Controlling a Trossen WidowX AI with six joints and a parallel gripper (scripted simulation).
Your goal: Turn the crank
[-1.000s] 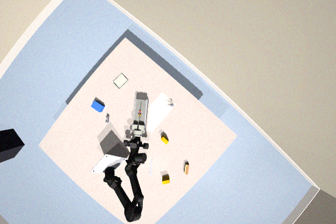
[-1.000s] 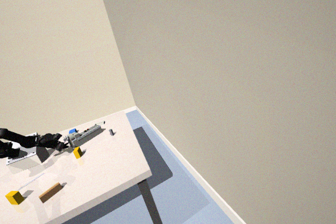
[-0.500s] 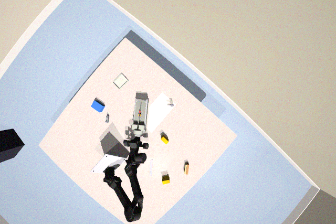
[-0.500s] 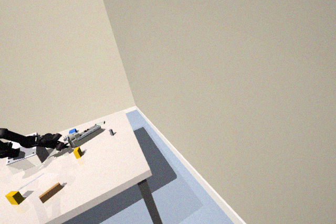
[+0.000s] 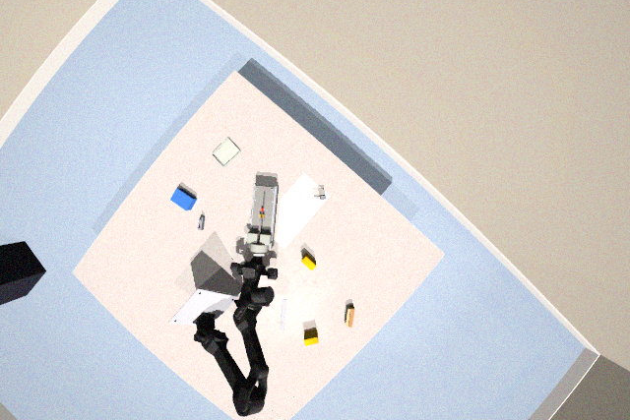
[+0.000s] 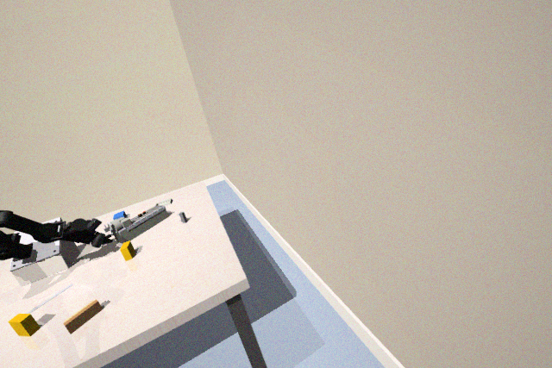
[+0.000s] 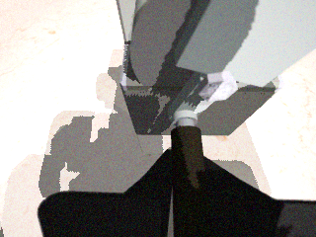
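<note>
machine [image 5: 271, 211] [image 6: 145, 222] points away from the arm, lying lengthwise.

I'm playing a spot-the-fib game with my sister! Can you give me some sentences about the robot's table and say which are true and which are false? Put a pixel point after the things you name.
1. The gripper [image 5: 258, 259] [image 6: 109, 240] [image 7: 180, 155] is shut on the black handle [image 7: 187, 143]. True.
2. The blue block [image 5: 183, 199] [image 6: 119, 215] sits on top of the machine [image 5: 264, 207] [image 6: 145, 220]. False: it is on the table [image 5: 376, 253] [image 6: 187, 261], beside the machine.
3. The machine has a small red pointer [image 5: 262, 210]. True.
4. The two yellow blocks [image 5: 308, 263] [image 5: 310, 336] [image 6: 128, 251] [image 6: 24, 324] are touching each other. False: they stand well apart.
5. The brown block [image 5: 349, 316] [image 6: 83, 316] is inside the gripper. False: it lies on the table, away from the gripper.
</note>
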